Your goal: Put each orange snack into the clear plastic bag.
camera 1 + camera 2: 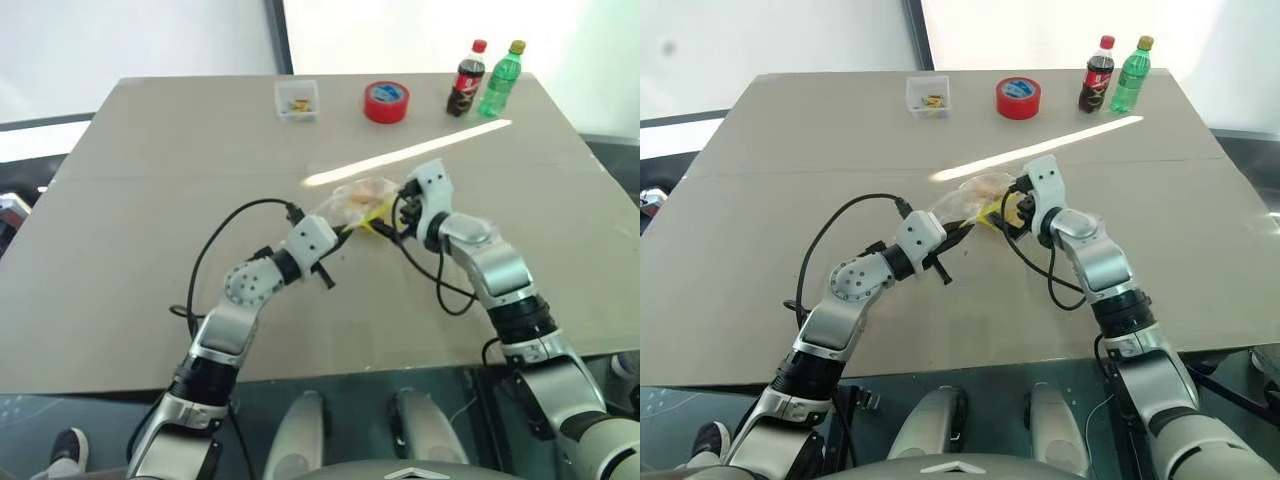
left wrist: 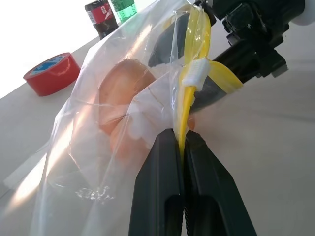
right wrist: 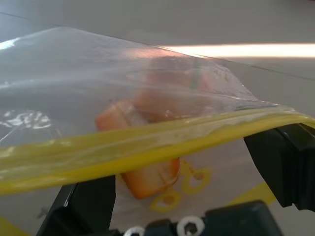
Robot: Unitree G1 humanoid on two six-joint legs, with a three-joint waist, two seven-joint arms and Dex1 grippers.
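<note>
The clear plastic bag (image 1: pixel 352 198) is held up off the table at mid-table, with my left gripper (image 2: pixel 181 140) shut on its yellow seal strip (image 2: pixel 189 78). Two orange snacks sit inside the bag: one snack (image 2: pixel 120 91) higher up, the other snack (image 2: pixel 129 143) below it. From the right wrist view, one snack (image 3: pixel 145 183) shows under the seal strip (image 3: pixel 147 145) and another (image 3: pixel 167 91) shows through the film. My right gripper (image 1: pixel 394 214) is at the bag's mouth on its right side, open, with its fingers (image 3: pixel 91 204) wide apart and the strip running across the gap.
At the table's far edge stand a small clear square box (image 1: pixel 297 100), a red tape roll (image 1: pixel 386 102), a cola bottle (image 1: pixel 466 78) and a green bottle (image 1: pixel 501 78). Black cables hang from both wrists beside the bag.
</note>
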